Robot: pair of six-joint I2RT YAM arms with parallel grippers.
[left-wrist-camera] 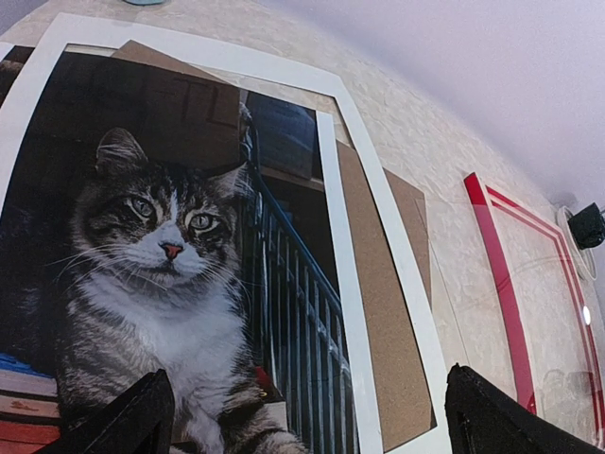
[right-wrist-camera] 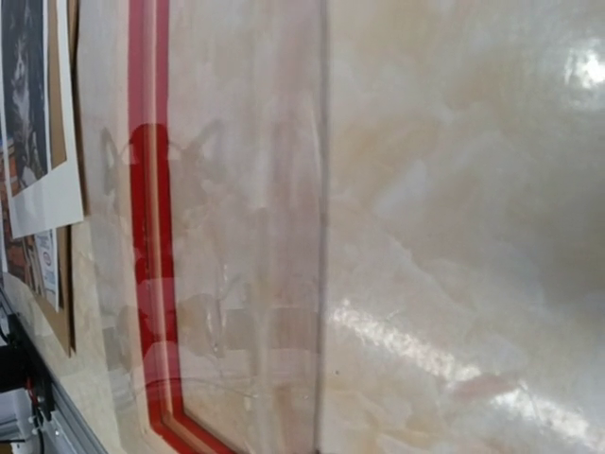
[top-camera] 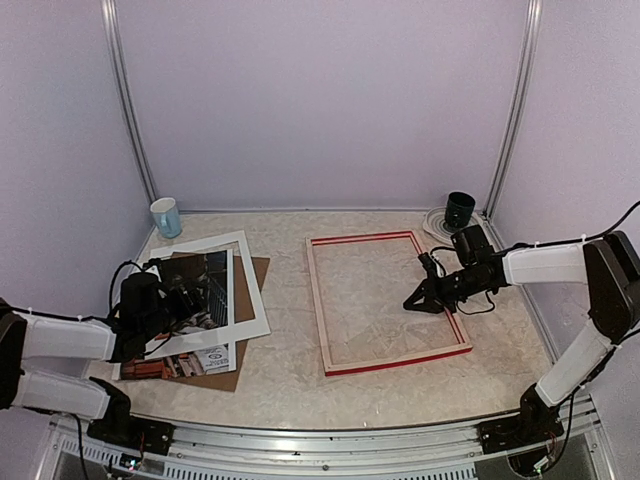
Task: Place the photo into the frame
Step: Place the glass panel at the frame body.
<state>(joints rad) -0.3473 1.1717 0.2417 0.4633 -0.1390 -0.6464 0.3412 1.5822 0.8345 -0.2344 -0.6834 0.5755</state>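
- While both arms reach over the table [top-camera: 290, 395], the clear sheet is gripped by the right one.
- frame [top-camera: 317, 300] lies flat right of centre, red rails, pale inner edge; wrist views also catch its left rail [left-wrist-camera: 496, 284] [right-wrist-camera: 146, 236].
- clear sheet [right-wrist-camera: 246, 189] is held up over the frame by the right gripper, with glare on it and one straight edge visible in the right wrist view.
- white mat [top-camera: 255, 290] is on the left side, skewed, well apart from the frame; also seen in the left wrist view [left-wrist-camera: 397, 246].
- photo [top-camera: 200, 280] lies under the mat, far edge inside the mat's border, near edge sticking out toward the arm bases; the cat is clear in the left wrist view [left-wrist-camera: 151, 284]. It is not in the frame.
- backing board [top-camera: 225, 380], brown, is under mat and photo, showing at the near and right sides [left-wrist-camera: 378, 322].
- left gripper [top-camera: 185, 300] is low over the photo, fingers spread wide [left-wrist-camera: 307, 416]; contact cannot be told.
- right gripper [top-camera: 412, 303] has its fingers pressed together, holding the clear sheet's edge, tip over the frame's inside near its right rail.
- black cup [top-camera: 460, 210] is in the far right corner, on a white disc [top-camera: 437, 222].
- blue cup [top-camera: 166, 217] is in the far left corner.
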